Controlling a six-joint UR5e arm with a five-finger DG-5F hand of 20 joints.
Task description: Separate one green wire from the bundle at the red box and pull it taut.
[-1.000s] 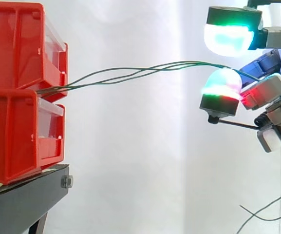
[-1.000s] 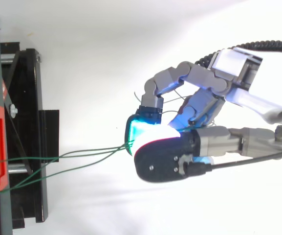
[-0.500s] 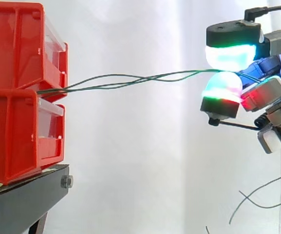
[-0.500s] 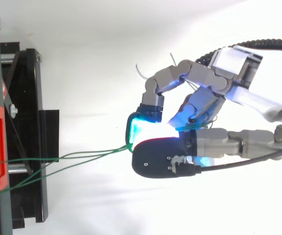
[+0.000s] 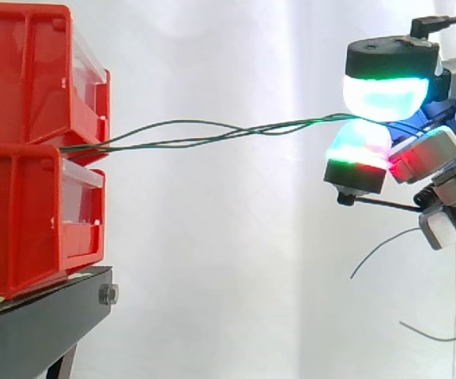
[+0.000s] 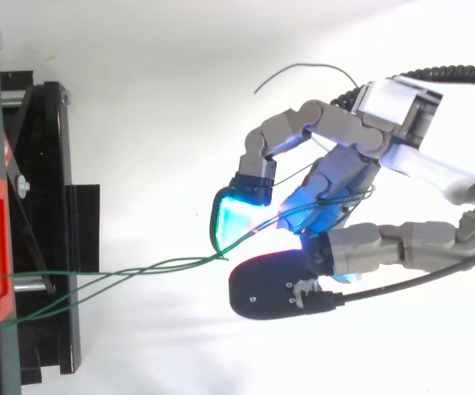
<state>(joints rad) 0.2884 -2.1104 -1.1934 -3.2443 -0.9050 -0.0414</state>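
Observation:
A bundle of thin green wires (image 5: 204,133) comes out from between the two stacked red bins (image 5: 30,71) and runs right, slightly slack and twisted, to my hand (image 5: 437,150). Two glowing fingertips (image 5: 384,93) face each other there, one above and one below, and the wires pass over the lower one. In the top view the wires (image 6: 114,276) converge at the cyan pad (image 6: 235,220), beside the black-backed thumb tip. My hand (image 6: 340,177) is curled, not pinching the bundle; I cannot tell a single wire apart from the others.
The bins stand on a black stand (image 5: 38,324) at the left, before a white curtain. Loose wire ends (image 5: 378,249) dangle below and behind the hand; one tail (image 6: 303,70) arcs above the fingers in the top view.
The upper pad has come lower but moved aside, leaving the wires uncovered. The loose wire tails have swung upward, and the hand has stayed in place.

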